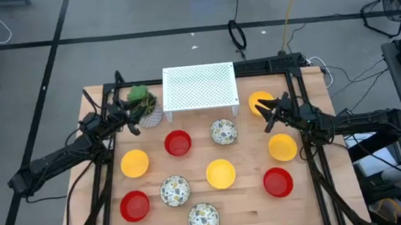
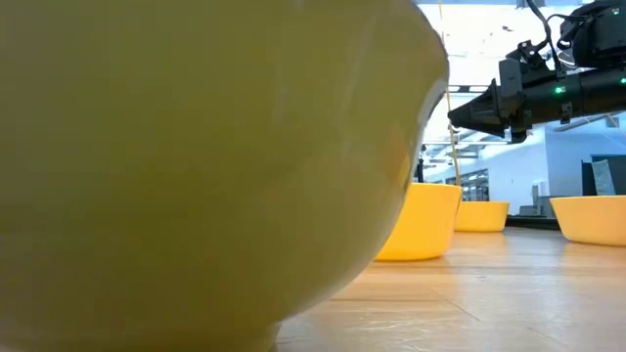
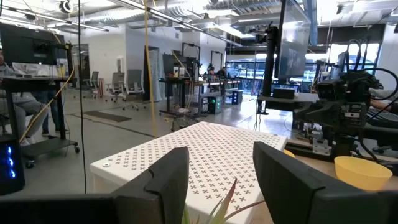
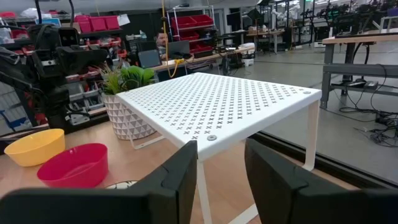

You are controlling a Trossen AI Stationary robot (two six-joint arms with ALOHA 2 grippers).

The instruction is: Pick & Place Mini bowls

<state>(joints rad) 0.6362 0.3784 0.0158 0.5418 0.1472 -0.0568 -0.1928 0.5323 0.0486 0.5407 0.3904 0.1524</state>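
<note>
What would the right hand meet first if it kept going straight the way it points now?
Most likely the white perforated rack: the right hand is open, empty, and aimed at its near corner, though it may sit slightly above the top.

Overall light: the table (image 1: pixel 178 215) is evenly and brightly lit from overhead; only short, soft shadows are cast beside the bowls.
Low view focus: most of the picture, the left and centre, is filled by one olive-yellow bowl (image 2: pixel 196 156), rendered blurred and featureless.
Low view glare: the background at 1 o'clock is blown out to white behind a dark arm (image 2: pixel 548 93).
Wrist views: near fingers (image 3: pixel 168 180) are seen soft; ceiling lights (image 3: pixel 205 25) are seen as bright streaks.
</note>
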